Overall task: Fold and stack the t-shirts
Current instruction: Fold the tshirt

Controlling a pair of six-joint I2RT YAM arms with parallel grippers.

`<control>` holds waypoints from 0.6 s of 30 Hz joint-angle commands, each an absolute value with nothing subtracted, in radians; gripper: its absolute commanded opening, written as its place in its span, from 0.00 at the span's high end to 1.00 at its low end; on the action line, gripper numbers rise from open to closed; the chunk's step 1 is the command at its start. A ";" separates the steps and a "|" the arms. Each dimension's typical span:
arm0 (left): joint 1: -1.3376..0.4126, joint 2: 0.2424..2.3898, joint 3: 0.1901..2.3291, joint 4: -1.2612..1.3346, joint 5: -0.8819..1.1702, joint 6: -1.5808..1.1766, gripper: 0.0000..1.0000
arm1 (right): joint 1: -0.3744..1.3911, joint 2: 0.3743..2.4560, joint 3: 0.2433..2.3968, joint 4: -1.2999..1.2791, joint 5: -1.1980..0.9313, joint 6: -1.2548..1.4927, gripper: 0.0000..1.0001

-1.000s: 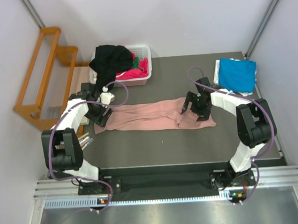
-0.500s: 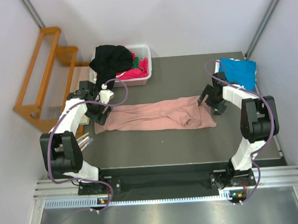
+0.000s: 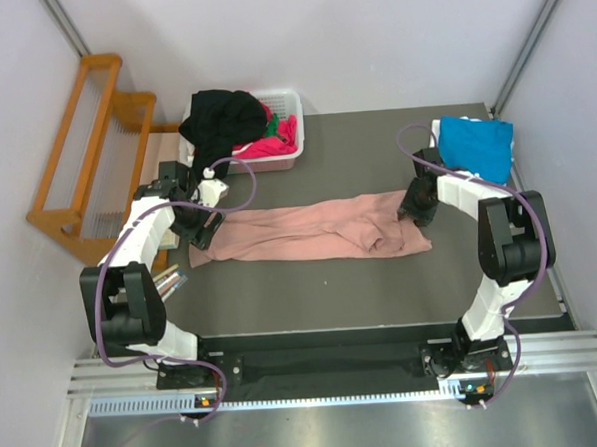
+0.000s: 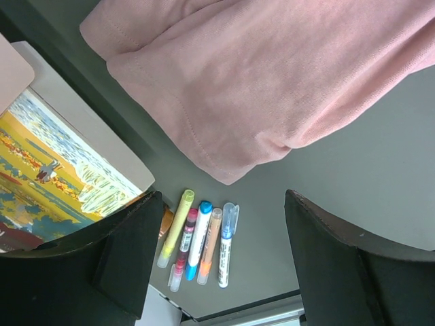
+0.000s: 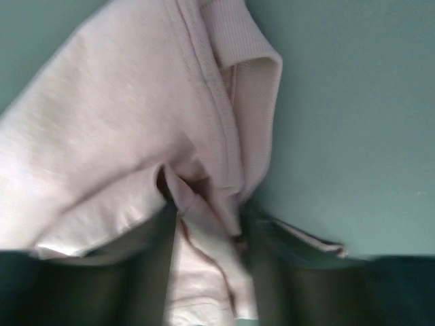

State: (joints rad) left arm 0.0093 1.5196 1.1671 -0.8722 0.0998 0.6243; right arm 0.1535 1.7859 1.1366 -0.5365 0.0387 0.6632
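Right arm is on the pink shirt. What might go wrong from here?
1. The right pincer has a bunched wad of the pink shirt between its fingers, several layers by the look of it. Lifting may drag the wrong layers and crumple the fold.
2. The left pincer hangs open over the shirt's other end, holding nothing. If the right pulls alone, the shirt will likely slide askew.

Robot lab test cell: white partition walls (image 3: 369, 40), aluminium mounting rail (image 3: 336, 357), dark work table (image 3: 362, 285), wooden rack (image 3: 79, 145).
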 commanded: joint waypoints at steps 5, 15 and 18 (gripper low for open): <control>0.008 1.470 1.151 -0.874 0.066 0.650 0.23 | 0.163 1.807 1.108 -0.512 0.028 0.673 0.89; 0.008 1.465 1.138 -0.867 0.046 0.661 0.23 | 0.107 1.727 1.204 -0.609 0.192 0.654 1.00; 0.008 1.465 1.146 -0.871 0.051 0.663 0.23 | 0.060 1.718 1.255 -0.638 0.218 0.647 1.00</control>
